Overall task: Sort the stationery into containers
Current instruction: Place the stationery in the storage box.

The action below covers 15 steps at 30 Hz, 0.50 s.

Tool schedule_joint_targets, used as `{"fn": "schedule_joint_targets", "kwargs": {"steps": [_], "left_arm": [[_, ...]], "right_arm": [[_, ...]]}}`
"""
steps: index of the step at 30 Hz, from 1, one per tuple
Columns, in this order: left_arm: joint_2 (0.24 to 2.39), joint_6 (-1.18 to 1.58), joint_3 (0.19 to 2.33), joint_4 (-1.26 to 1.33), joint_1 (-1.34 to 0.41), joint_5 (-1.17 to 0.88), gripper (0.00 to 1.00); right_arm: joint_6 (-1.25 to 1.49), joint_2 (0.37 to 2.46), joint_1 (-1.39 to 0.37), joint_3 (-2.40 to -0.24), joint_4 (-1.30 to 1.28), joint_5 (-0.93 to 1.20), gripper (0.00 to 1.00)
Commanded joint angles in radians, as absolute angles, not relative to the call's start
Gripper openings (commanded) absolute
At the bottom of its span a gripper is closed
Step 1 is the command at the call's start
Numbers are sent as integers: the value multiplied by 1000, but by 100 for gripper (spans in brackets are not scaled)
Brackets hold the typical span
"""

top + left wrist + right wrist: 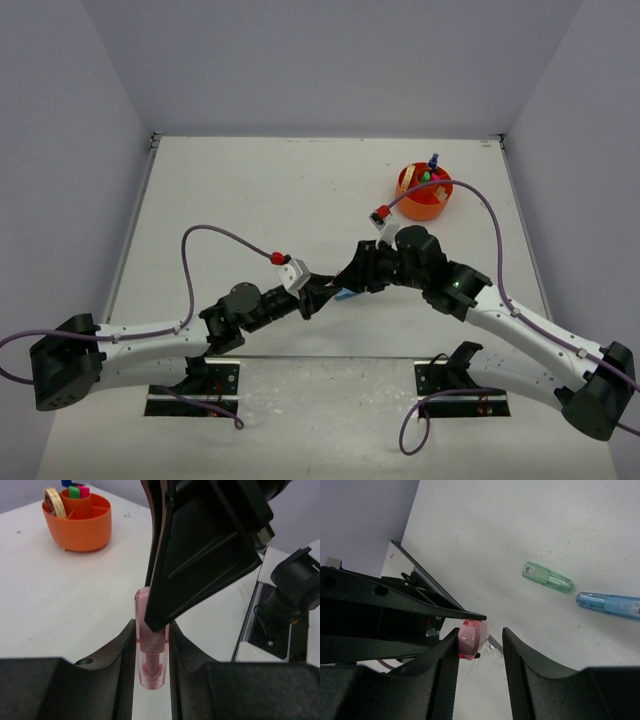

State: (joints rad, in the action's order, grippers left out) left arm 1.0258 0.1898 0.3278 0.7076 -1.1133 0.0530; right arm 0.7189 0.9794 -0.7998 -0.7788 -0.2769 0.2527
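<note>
left gripper (151, 636) clamps the pink highlighter (150, 662) with its end poking between the jaws of the right gripper (480, 633), not yet closed, looks like a handoff

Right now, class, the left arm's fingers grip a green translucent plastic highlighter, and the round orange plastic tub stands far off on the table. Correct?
Wrong colour. The left wrist view shows the left arm's fingers gripping a pink translucent plastic highlighter, not green; the round orange plastic tub does stand far off on the table.
</note>
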Motion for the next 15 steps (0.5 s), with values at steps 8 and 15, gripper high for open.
{"fn": "schedule_joint_targets", "kwargs": {"steps": [8,15], "left_arm": [[1026,135,372,829,-1115,69,0],[995,216,411,678,-1115,218,100]], "right_arm": [[712,961,-805,-744,-252,269,0],[654,961,-710,-810,-287,171,0]]}}
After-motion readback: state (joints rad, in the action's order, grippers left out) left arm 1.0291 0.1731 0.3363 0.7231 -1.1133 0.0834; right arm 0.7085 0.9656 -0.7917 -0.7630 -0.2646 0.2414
